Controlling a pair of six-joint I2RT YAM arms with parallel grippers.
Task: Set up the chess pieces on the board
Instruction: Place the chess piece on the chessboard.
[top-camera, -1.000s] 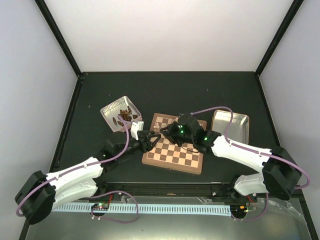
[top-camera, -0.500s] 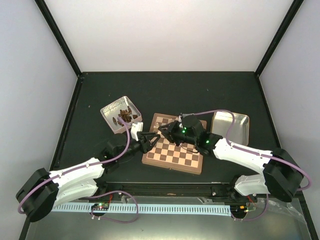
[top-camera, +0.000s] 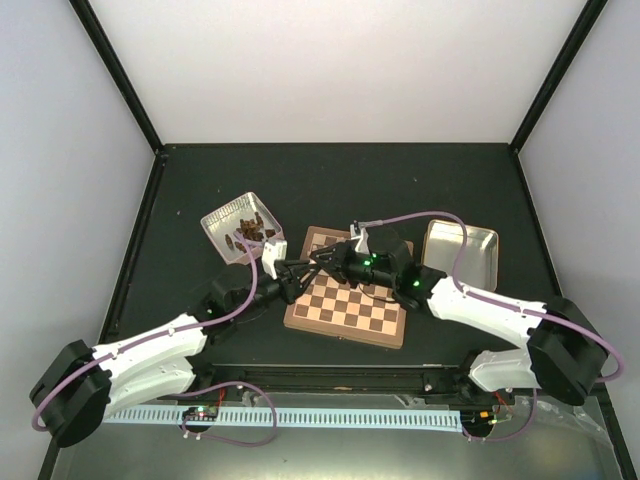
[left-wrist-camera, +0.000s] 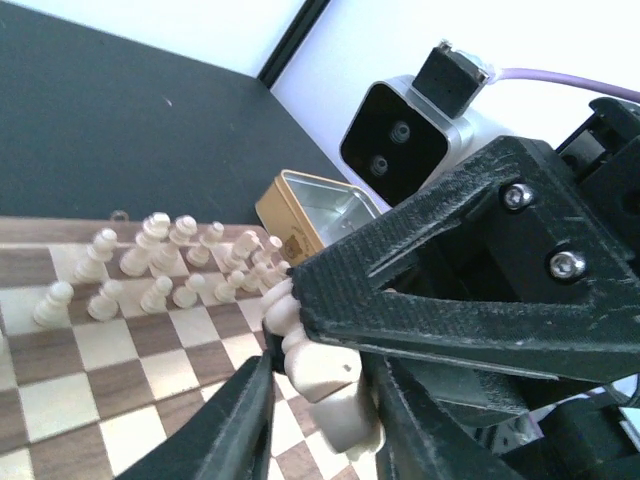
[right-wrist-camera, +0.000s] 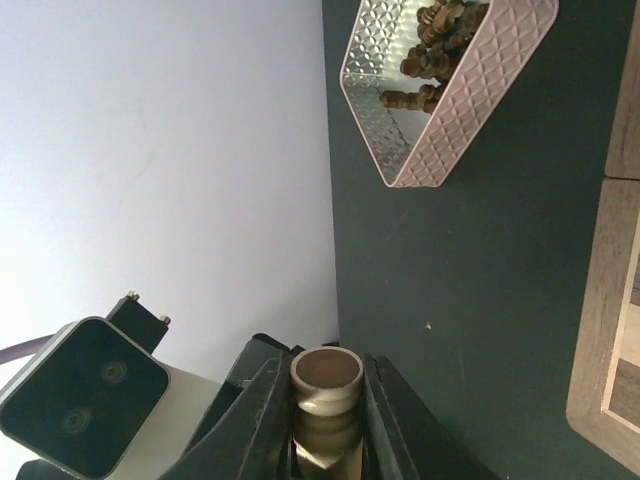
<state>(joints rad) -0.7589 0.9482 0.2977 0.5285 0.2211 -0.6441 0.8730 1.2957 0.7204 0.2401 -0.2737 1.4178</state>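
Note:
The board (top-camera: 345, 315) lies in the middle of the table. Several cream chess pieces (left-wrist-camera: 150, 260) stand in rows at its far side in the left wrist view. My two grippers meet above the board's back left corner. My right gripper (top-camera: 322, 258) is shut on a cream piece (right-wrist-camera: 327, 375), whose brown felt base faces its camera (right-wrist-camera: 327, 400). My left gripper (top-camera: 304, 266) is open, its fingers standing either side of the same piece's (left-wrist-camera: 320, 375) head end, with a small gap (left-wrist-camera: 322, 375). The right gripper's black finger (left-wrist-camera: 450, 290) overlaps the piece from above.
A pale patterned tin (top-camera: 242, 230) with dark brown pieces stands left of the board, also in the right wrist view (right-wrist-camera: 440, 110). A metal tin (top-camera: 462, 250) stands to the board's right, also seen in the left wrist view (left-wrist-camera: 320, 200). The board's rim (right-wrist-camera: 600, 330) shows at right.
My right gripper has swung left and turned towards the left gripper. The two have closed in until their fingertips meet over the board's back left corner.

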